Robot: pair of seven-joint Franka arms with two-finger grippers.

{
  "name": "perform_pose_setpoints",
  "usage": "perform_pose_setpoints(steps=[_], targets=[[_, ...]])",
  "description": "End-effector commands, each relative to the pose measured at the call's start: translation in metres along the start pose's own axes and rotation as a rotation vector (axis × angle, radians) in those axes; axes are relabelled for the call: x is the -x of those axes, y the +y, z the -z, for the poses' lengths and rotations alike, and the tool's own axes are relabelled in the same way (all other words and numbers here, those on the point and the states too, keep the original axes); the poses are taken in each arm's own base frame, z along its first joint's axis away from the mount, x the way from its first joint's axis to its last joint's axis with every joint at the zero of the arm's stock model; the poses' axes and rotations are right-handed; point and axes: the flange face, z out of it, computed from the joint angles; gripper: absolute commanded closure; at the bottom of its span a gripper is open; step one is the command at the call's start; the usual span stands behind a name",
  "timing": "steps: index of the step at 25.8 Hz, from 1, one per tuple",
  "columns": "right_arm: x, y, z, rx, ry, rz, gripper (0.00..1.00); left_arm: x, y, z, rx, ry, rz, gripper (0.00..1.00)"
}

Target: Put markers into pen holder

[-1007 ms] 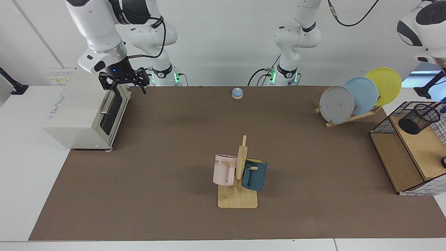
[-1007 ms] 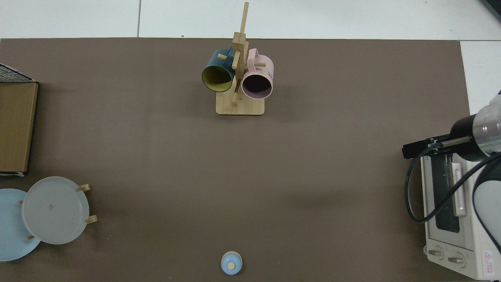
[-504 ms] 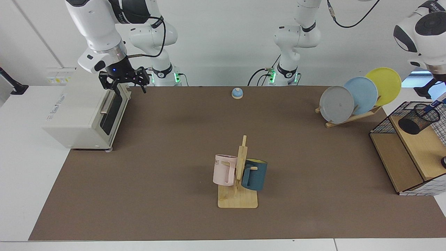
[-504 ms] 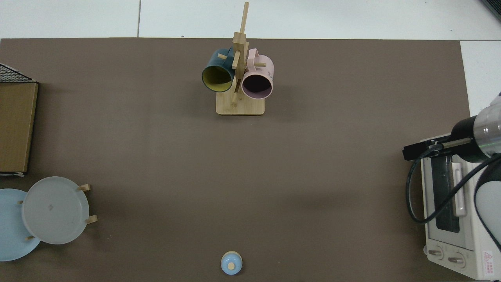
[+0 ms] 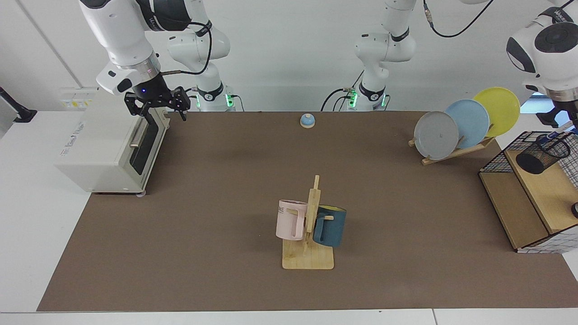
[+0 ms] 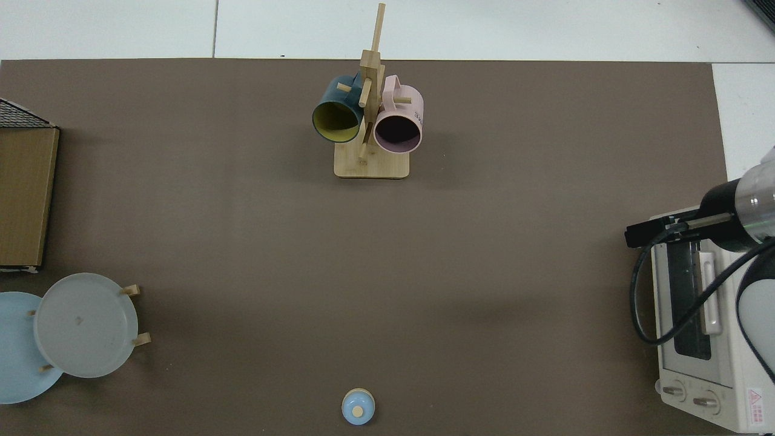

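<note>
Brown mat [image 5: 226,189]: marker [image 5: 552,134] tip-down in pen holder [image 5: 542,153], directly below left pincer [image 5: 570,118], grip unclear; right pincer [image 5: 156,101] apart.

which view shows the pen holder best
The facing view. There the pen holder stands on the wire basket shelf at the picture's right edge, with the marker sticking out of its mouth under the left arm's wrist. The top view cuts it off entirely; only a corner of that shelf shows at its left edge.

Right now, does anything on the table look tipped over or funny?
No: the pen holder stands upright on the wire shelf's board, with the marker at its mouth below the left gripper. The right gripper hovers over the toaster oven.
</note>
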Motion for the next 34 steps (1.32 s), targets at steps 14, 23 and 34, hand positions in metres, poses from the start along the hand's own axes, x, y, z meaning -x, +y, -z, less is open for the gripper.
perform_pose_setpoints(steps=[14, 23, 34], targets=[[0.003, 0.002, 0.003, -0.016, 0.004, 0.018, 0.00, -0.025, -0.005, 0.007, 0.011, 0.148, 0.150, 0.00], [0.003, 0.002, 0.003, -0.016, 0.004, 0.018, 0.00, -0.073, -0.028, 0.038, 0.031, 0.371, 0.276, 0.00], [0.003, 0.003, 0.003, -0.016, 0.005, 0.015, 0.00, -0.120, -0.049, 0.070, -0.005, 0.682, 0.371, 0.00]])
